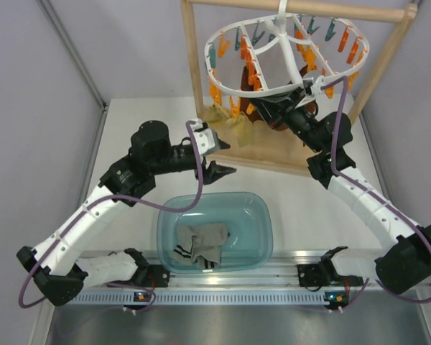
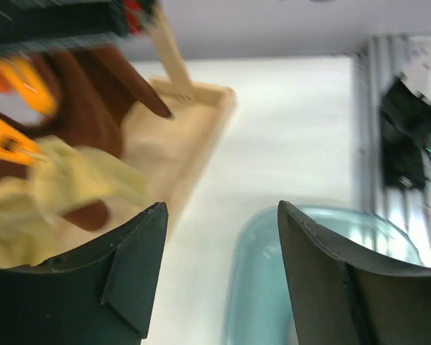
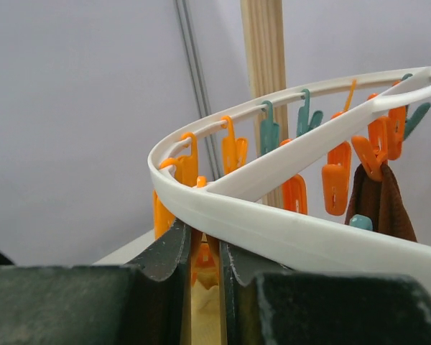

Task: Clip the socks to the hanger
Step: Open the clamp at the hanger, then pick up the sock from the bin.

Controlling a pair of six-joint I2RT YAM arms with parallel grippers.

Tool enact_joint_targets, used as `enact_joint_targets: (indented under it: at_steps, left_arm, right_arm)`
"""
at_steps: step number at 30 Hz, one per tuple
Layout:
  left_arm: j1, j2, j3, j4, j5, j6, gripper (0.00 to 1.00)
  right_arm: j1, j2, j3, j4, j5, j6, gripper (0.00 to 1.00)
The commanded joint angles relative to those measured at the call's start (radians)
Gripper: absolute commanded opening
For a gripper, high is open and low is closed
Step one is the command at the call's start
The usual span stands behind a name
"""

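Observation:
The white ring hanger (image 1: 287, 54) with orange and teal clips hangs from the wooden rack. Two mustard-yellow socks (image 1: 230, 122) hang from clips at its near left; they also show in the left wrist view (image 2: 72, 183). Two grey socks (image 1: 201, 244) with striped cuffs lie in the teal basin. My left gripper (image 1: 219, 154) is open and empty, just below and in front of the yellow socks; its jaws (image 2: 221, 208) stand wide apart. My right gripper (image 1: 269, 111) is under the ring (image 3: 287, 230), shut on an orange clip (image 3: 205, 251), with yellow sock fabric (image 3: 203, 316) showing below the clip.
The teal basin (image 1: 255, 215) stands at the near centre between the arm bases. The wooden rack frame (image 1: 194, 72) and its base board (image 2: 190, 154) stand at the back. Dark brown socks (image 2: 93, 86) hang from the hanger, one seen in the right wrist view (image 3: 377, 208).

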Motion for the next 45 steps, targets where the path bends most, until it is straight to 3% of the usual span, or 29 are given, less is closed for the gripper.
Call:
enact_joint_targets:
  at_steps: [1, 8, 15, 20, 23, 27, 33, 39, 45]
  left_arm:
    - [0.002, -0.018, -0.024, -0.379, 0.131, 0.004, 0.68]
    - [0.002, -0.134, -0.268, -0.608, 0.03, 0.215, 0.64]
    - [0.002, -0.171, -0.32, -1.035, 0.097, 0.943, 0.64]
    - [-0.003, -0.064, -0.271, -1.197, 0.085, 1.243, 0.64]
    - [-0.077, -0.018, -0.234, -1.206, 0.059, 1.266, 0.64]
    - [-0.292, 0.055, -0.236, -1.177, -0.059, 1.222, 0.62]
    - [-0.416, 0.16, -0.239, -1.194, -0.171, 1.154, 0.57]
    - [-0.437, 0.257, -0.28, -1.173, -0.298, 1.143, 0.52]
    - [-0.446, 0.278, -0.311, -1.163, -0.327, 1.165, 0.48]
  right_arm:
    - [0.023, -0.027, 0.072, -0.073, 0.035, 0.015, 0.0]
    - [0.023, -0.027, 0.077, -0.105, 0.032, 0.007, 0.0]
    - [0.023, -0.009, 0.092, -0.129, 0.023, -0.01, 0.0]
    - [0.023, -0.001, 0.104, -0.151, 0.021, -0.028, 0.0]
    - [0.023, 0.002, 0.105, -0.163, 0.018, -0.04, 0.0]
    - [0.023, 0.005, 0.108, -0.177, 0.017, -0.05, 0.0]
    - [0.022, 0.009, 0.108, -0.175, 0.012, -0.048, 0.0]
    - [0.025, 0.016, 0.1, -0.169, 0.015, -0.045, 0.0]
    - [0.023, 0.011, 0.095, -0.169, 0.015, -0.046, 0.0]
